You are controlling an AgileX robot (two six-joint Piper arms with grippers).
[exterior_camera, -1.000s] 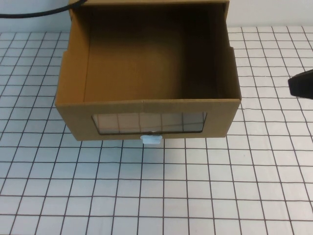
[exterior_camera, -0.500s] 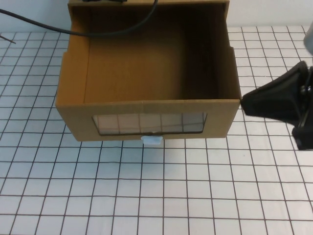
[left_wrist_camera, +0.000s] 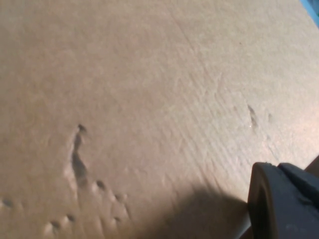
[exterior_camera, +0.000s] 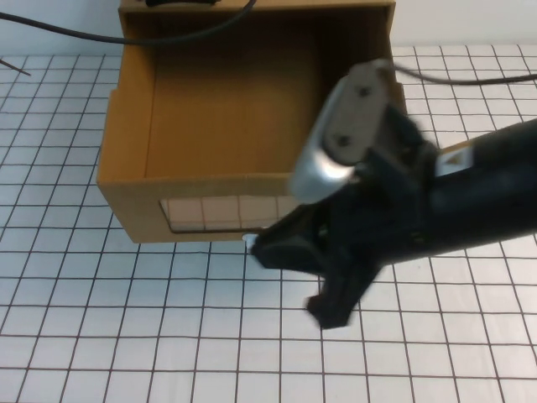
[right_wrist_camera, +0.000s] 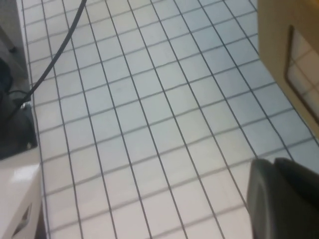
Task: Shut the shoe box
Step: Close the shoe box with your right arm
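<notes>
The shoe box is a brown cardboard box, its lid raised at the back, with its inside bare. Its clear front window shows on the left half. A bit of the white tab shows under it. My right gripper hangs in front of the box's right front and hides that part. Its fingers look spread, one tip beside the tab. The right wrist view shows one finger and the box corner with the window. My left gripper is hidden behind the box. One of its fingers is close against cardboard.
The white gridded table spreads in front of the box and on both sides. A black cable runs across the box's back edge. Another cable and a dark base show in the right wrist view.
My right arm has swept in from the right edge to the box's right front, now covering part of the window. The box has not visibly moved.
</notes>
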